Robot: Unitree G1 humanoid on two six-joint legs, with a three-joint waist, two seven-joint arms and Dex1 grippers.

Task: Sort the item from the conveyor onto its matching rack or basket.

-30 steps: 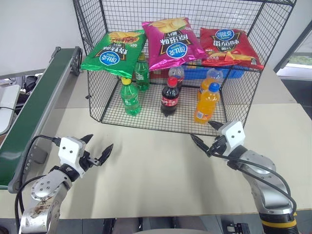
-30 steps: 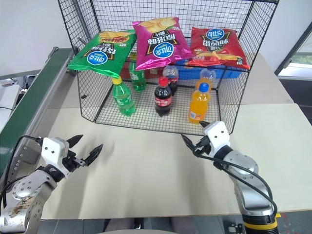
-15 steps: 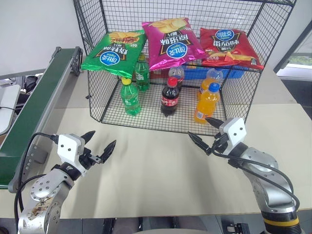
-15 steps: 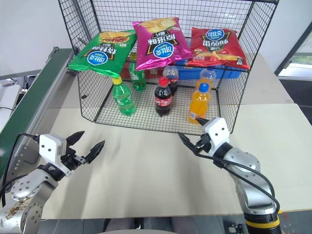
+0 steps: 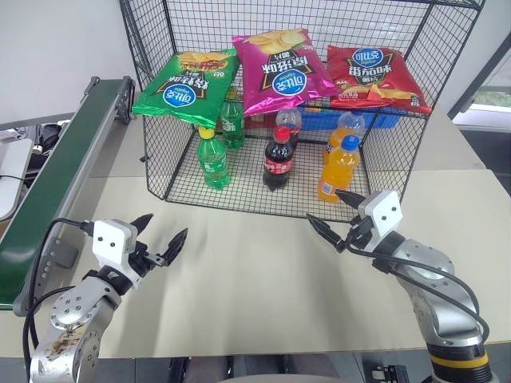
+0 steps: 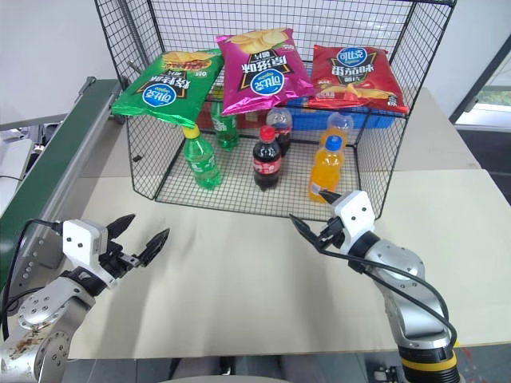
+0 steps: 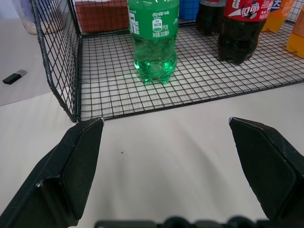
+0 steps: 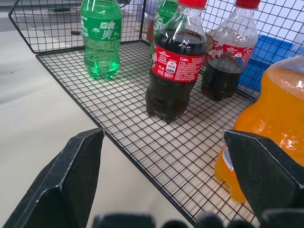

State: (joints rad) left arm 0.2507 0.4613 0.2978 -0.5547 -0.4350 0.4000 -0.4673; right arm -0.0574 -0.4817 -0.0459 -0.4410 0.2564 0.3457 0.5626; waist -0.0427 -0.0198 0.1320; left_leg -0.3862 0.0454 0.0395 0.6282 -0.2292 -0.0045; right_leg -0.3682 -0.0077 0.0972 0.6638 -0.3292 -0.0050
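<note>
Both grippers empty, green bag (image 5: 185,86) already on the rack (image 5: 415,72) upper shelf.
I see left gripper (image 5: 158,242) and right gripper (image 5: 333,214) spread wide above the table (image 5: 255,279); bag corner overhangs the shelf edge toward the conveyor (image 5: 56,183), so a bump against the rack may tip it off.

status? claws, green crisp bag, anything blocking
Left claw and right claw open, empty, over the table. Green crisp bag lies on the rack's upper shelf beside the magenta bag. Conveyor bare where seen. Nothing in the way.
</note>
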